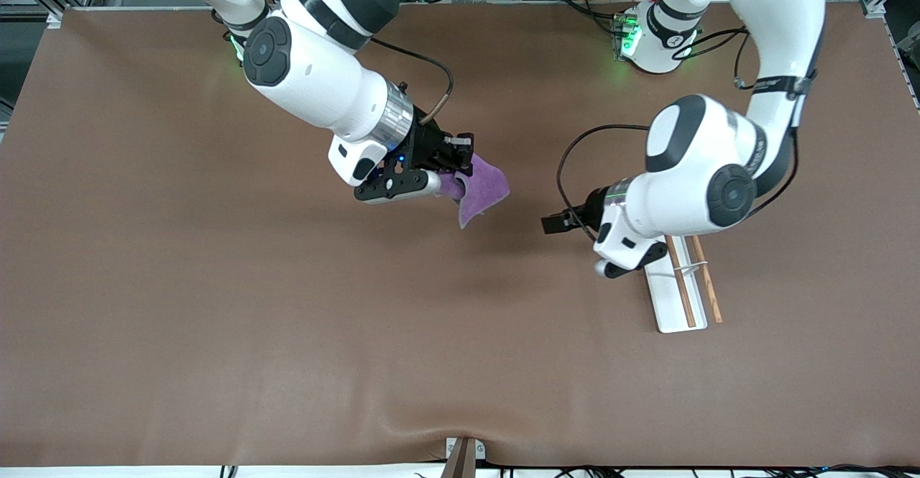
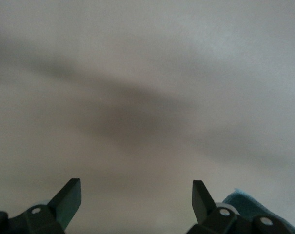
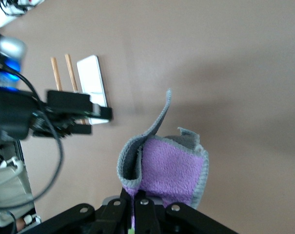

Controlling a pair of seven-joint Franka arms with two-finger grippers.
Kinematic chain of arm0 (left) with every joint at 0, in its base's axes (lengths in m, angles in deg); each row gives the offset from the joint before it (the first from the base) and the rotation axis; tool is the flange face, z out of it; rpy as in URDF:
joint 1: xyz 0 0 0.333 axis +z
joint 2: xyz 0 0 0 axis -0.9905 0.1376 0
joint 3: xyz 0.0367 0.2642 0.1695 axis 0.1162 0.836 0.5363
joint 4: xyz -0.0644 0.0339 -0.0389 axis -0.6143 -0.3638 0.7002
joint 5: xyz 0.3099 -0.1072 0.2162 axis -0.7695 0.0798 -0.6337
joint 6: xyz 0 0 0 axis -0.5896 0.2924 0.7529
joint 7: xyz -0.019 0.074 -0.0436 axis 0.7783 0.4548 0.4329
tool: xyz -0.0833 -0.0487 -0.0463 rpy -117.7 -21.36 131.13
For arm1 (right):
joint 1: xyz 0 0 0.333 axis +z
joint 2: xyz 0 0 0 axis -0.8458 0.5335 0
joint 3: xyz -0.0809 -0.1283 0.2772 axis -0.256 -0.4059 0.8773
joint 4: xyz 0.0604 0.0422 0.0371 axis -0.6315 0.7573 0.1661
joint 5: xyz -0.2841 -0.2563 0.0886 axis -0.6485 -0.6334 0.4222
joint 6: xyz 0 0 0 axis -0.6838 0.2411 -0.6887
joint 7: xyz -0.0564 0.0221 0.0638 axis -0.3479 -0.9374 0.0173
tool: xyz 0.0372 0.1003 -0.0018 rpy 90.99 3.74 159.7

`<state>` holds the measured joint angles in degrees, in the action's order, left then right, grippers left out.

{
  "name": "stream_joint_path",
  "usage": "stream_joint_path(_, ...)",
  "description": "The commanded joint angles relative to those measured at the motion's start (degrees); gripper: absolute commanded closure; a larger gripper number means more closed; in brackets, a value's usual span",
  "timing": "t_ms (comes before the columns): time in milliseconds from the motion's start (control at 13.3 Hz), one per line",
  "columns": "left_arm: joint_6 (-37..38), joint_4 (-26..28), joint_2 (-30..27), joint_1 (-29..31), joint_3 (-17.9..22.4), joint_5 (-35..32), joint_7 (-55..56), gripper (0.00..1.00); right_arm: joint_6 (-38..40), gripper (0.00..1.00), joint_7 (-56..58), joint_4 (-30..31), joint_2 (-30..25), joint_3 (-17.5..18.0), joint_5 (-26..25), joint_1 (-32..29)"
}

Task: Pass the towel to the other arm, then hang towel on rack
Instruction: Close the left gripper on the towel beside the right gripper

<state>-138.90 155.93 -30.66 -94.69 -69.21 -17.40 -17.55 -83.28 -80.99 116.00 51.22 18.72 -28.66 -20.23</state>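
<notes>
My right gripper (image 1: pixel 460 167) is shut on the purple towel (image 1: pixel 480 185) and holds it in the air over the middle of the table. In the right wrist view the towel (image 3: pixel 172 170) sticks out from the shut gripper (image 3: pixel 140 201), folded, with its grey reverse showing. My left gripper (image 1: pixel 555 222) is open and empty, in the air beside the rack and pointing toward the towel, a gap between them. Its fingers (image 2: pixel 69 196) stand wide apart over bare table. The rack (image 1: pixel 675 292) stands upright with its two brown rods (image 1: pixel 681 284); it also shows in the right wrist view (image 3: pixel 91 80).
The brown table mat (image 1: pixel 215 305) covers the whole table. A small bracket (image 1: pixel 463 453) sits at the table edge nearest the front camera. The left gripper (image 3: pixel 79 114) shows in the right wrist view, in front of the rack.
</notes>
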Motion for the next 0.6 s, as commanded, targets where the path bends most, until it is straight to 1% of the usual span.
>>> stream_joint_path(0, -0.1, -0.5, 1.6, -0.7, 0.3, 4.1, 3.4, 0.00, -1.5, 1.00, -1.1, -0.6, 0.5, -0.6, 1.4, 0.5)
stream_joint_path(150, -0.4, -0.9, 3.1, -1.4, 0.3, 7.7, 5.2, 0.00, -1.8, 1.00, -1.1, -0.6, 0.7, -0.6, 1.4, 0.5)
stream_joint_path(375, -0.4, -1.2, 4.5, -0.3, 0.8, 14.2, 7.6, 0.00, -1.8, 1.00, -1.1, -0.6, 0.7, -0.6, 1.4, 0.9)
stream_joint_path(526, -0.4, -1.3, 4.7, -0.9, 0.8, 15.2, 10.2, 0.00, -1.8, 1.00, -1.1, -0.6, 0.7, -0.6, 1.4, 0.8)
